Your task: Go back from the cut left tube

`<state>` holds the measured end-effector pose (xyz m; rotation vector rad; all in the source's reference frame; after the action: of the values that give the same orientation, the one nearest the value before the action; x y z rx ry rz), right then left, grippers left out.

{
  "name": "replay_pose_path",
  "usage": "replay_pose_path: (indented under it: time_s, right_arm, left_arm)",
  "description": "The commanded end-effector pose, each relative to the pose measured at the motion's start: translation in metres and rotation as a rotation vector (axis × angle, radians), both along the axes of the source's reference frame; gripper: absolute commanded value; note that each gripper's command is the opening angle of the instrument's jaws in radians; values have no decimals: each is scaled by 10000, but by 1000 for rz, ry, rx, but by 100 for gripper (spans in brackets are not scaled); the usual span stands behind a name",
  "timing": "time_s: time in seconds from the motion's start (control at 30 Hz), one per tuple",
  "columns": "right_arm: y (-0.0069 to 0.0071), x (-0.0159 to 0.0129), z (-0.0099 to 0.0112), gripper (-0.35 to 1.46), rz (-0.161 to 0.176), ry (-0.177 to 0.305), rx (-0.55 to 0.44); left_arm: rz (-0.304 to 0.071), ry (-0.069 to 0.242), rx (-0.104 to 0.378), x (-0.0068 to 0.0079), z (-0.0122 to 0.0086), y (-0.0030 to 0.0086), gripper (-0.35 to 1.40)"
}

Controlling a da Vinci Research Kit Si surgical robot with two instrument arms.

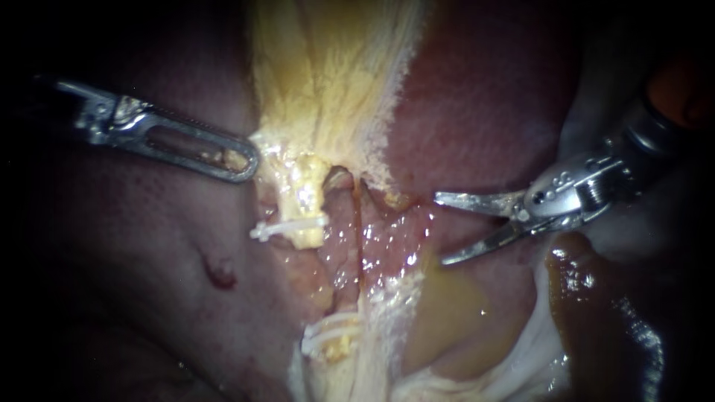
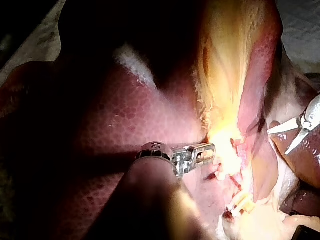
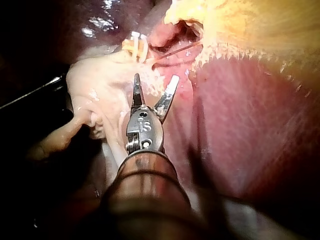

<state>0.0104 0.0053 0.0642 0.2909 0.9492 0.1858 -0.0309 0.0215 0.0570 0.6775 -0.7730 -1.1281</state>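
Note:
The cut left tube shows as two stumps. The upper stump [image 1: 307, 201] is pale yellow and carries a white clip [image 1: 287, 227]; the lower stump [image 1: 335, 344] carries white clips [image 1: 328, 331]. A thin reddish right tube [image 1: 359, 223] runs unbroken beside them. My right instrument [image 1: 441, 229] has curved blades that stand open, off to the right of both tubes and touching nothing; the same blades [image 3: 155, 79] are short of the clips [image 3: 135, 45]. My left instrument [image 1: 242, 160] is shut on the yellow gallbladder tissue [image 1: 328, 74] just above the upper stump.
Dark red liver [image 1: 484, 89] lies on both sides. A pool of yellowish fluid [image 1: 447, 313] sits below the open blades, with glossy dark tissue [image 1: 596, 298] at the right. In the left wrist view the right instrument [image 2: 278, 142] lies beyond the lit tissue.

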Motion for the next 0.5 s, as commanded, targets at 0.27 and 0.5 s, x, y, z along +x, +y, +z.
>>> replay_pose_path:
  time_s: [0.27, 0.5]
  right_arm:
    - [-2, -2, -3, 145, -29, -30, 9]
    - [-3, -4, -3, 145, -34, -33, 3]
  left_arm:
    - [-12, 11, -8, -22, 18, -1, -35]
    - [4, 4, -2, -50, 42, -8, -35]
